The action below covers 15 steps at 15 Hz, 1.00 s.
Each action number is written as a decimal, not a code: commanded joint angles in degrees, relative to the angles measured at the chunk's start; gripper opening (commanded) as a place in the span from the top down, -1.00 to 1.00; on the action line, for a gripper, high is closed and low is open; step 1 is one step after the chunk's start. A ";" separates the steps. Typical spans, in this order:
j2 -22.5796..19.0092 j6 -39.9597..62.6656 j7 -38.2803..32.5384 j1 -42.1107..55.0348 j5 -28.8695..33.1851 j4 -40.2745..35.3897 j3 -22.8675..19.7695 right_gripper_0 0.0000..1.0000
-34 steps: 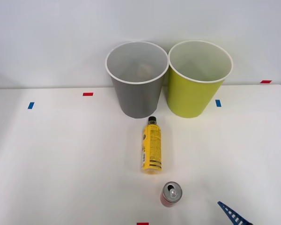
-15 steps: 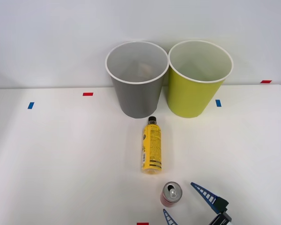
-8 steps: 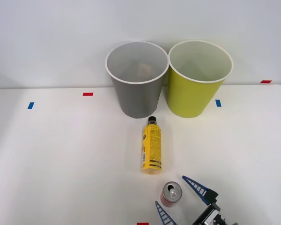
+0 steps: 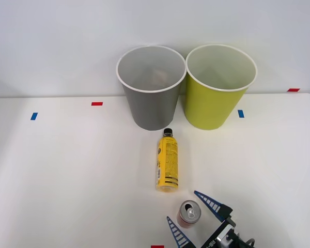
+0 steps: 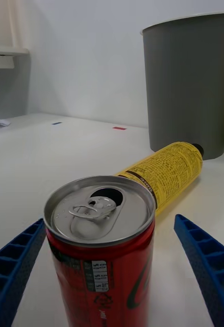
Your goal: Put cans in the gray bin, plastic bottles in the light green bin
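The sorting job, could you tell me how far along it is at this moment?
Nothing is binned yet. The can stands upright on the table and the bottle lies on its side in front of the gray bin. In hand: the right tool is open, its fingers either side of the can, not yet closed on it. Left: can into the gray bin, bottle into the green bin.

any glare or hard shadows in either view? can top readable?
Front view: even, soft light; the table shows no glare, only faint shadows beside the bottle and bins. Right wrist view: the can top is legible, tab and opening clear, with soft sheen on its red side; the gray bin behind looks slightly softer.
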 commanded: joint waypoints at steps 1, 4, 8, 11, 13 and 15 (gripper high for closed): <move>0.07 0.00 0.03 -0.01 -0.07 -0.01 0.13 1.00; 0.34 0.00 -0.15 0.16 -0.60 -0.27 0.13 1.00; -0.19 0.00 -0.41 1.13 -2.36 -2.29 0.13 1.00; -1.60 0.00 -0.85 2.09 -4.38 -5.81 -0.83 1.00; -3.18 0.00 -1.46 2.36 -5.78 -7.83 -1.98 1.00; -5.29 0.00 -1.82 2.53 -8.07 -9.76 -2.42 1.00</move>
